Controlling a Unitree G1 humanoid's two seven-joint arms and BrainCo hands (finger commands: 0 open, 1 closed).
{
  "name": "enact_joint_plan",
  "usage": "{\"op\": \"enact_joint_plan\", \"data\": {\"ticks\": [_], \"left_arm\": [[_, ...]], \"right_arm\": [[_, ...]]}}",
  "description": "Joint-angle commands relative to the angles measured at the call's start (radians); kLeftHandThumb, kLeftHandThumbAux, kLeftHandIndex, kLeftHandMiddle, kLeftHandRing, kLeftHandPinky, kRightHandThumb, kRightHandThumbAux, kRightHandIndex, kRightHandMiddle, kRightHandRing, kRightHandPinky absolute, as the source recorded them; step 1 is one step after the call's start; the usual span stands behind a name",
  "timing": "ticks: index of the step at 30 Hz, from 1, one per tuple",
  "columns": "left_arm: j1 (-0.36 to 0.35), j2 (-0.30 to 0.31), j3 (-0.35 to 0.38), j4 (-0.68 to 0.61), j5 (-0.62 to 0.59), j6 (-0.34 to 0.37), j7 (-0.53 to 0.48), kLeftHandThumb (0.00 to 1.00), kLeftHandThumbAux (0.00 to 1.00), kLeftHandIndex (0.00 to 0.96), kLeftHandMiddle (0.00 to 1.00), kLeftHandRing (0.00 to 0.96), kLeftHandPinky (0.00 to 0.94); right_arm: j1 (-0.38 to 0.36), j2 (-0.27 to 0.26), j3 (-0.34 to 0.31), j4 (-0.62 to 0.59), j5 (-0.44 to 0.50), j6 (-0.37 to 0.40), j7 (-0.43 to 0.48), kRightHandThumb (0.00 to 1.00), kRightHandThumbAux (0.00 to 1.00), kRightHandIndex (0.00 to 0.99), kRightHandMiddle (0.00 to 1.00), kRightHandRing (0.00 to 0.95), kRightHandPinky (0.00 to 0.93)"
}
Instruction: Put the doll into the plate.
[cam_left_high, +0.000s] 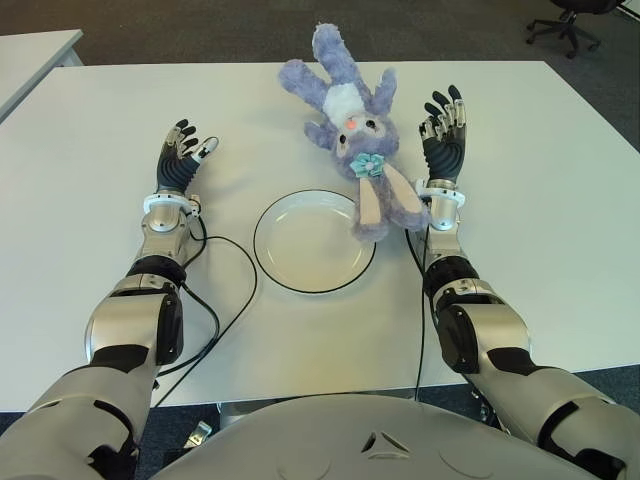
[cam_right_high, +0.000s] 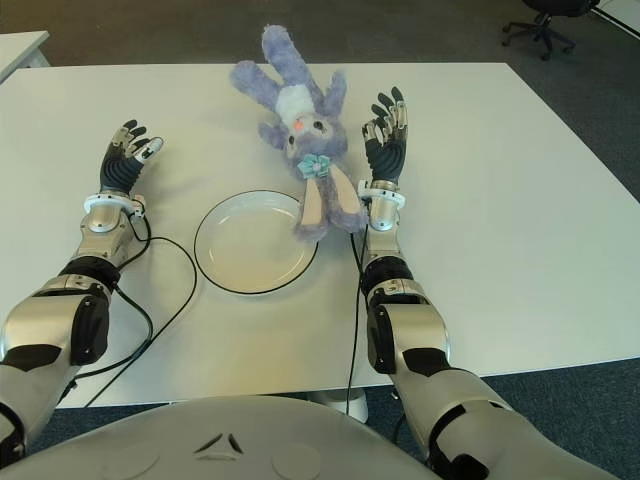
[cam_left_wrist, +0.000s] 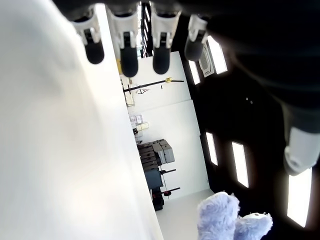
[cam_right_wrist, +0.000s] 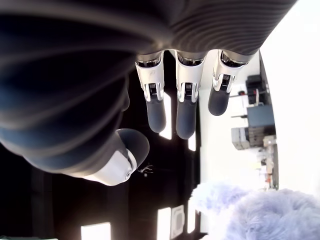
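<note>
**Left eye view: doll on table, one ear over plate rim, both hands empty**

Nearest the robot, the round white plate with a thin dark rim (cam_left_high: 300, 268) lies flat on the white rectangular table (cam_left_high: 90, 200), between the two forearms. Black cables (cam_left_high: 225, 300) run over the table from each wrist toward the near edge.

Purple plush rabbit doll with a white belly and a pale blue bow (cam_left_high: 350, 115) lies just beyond the plate, head toward the robot, legs pointing away. One long ear (cam_left_high: 372, 215) reaches down over the plate's far right rim; the body is outside the plate, on bare table.

Left hand (cam_left_high: 180, 160) shows left of the plate, well apart from the doll, fingers extended and grasping nothing. Right hand (cam_left_high: 442, 135) shows just right of the doll's head, fingers (cam_right_wrist: 156, 107) straight and spread, nothing held; contact with the doll cannot be told.

Beyond the table, a black office chair (cam_left_high: 568, 22) stands on dark carpet.
</note>
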Motion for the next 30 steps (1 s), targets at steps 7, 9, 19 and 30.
{"op": "enact_joint_plan", "data": {"ticks": [7, 9, 19, 30], "left_arm": [[0.108, -0.017, 0.019, 0.044, -0.028, 0.033, -0.06, 0.0, 0.535, 0.0, 0.118, 0.114, 0.093], [0.108, -0.017, 0.02, 0.043, -0.031, 0.033, -0.062, 0.0, 0.536, 0.0, 0.113, 0.11, 0.1], [0.109, -0.018, 0.021, 0.04, -0.034, 0.033, -0.06, 0.0, 0.534, 0.0, 0.118, 0.119, 0.105], [0.109, -0.018, 0.014, 0.034, -0.024, 0.035, -0.042, 0.0, 0.523, 0.0, 0.133, 0.131, 0.095]], "right_arm": [[0.487, 0.049, 0.08, 0.192, -0.11, -0.11, -0.093, 0.726, 0.725, 0.051, 0.132, 0.147, 0.163], [0.489, 0.05, 0.084, 0.193, -0.109, -0.113, -0.093, 0.727, 0.723, 0.053, 0.13, 0.148, 0.16], [0.509, 0.048, 0.113, 0.191, -0.116, -0.12, -0.113, 0.685, 0.712, 0.049, 0.134, 0.135, 0.134], [0.541, 0.047, 0.16, 0.177, -0.141, -0.124, -0.131, 0.692, 0.717, 0.043, 0.133, 0.133, 0.153]]}}
